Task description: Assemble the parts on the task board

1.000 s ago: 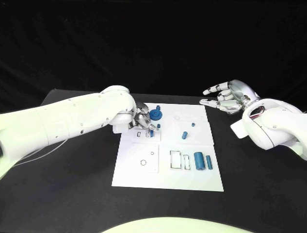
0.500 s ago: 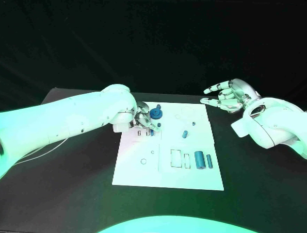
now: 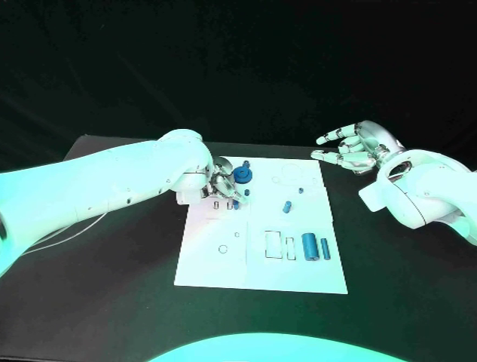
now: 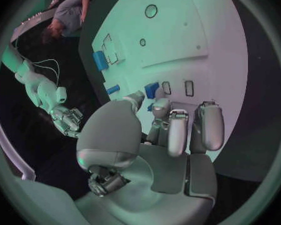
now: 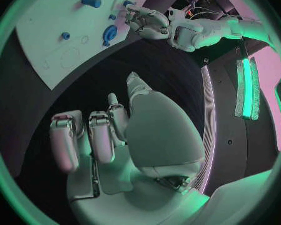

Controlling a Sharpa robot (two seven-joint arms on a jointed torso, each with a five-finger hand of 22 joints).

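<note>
Progress looks partial to you from the head view: on the board (image 3: 262,260) a round blue part (image 3: 242,176) stands at the far left corner, a small peg (image 3: 287,207) lies near the middle, and two cylinders, the thicker one (image 3: 309,246) and the thinner one (image 3: 325,250), lie side by side at the near right, apparently not yet seated. Outlined slots beside them and a small ring mark on the near left look unfilled, so I judge most of the assembly is left.

Your left hand (image 3: 221,188) hovers over the board's far left, fingers close to a small blue piece (image 4: 152,89); whether it actually grips that piece you cannot tell. Your right hand (image 3: 353,149) hovers off the board's far right corner, fingers spread, holding nothing.

The parts are smooth, blue, mostly cylindrical, and small against the white board.
</note>
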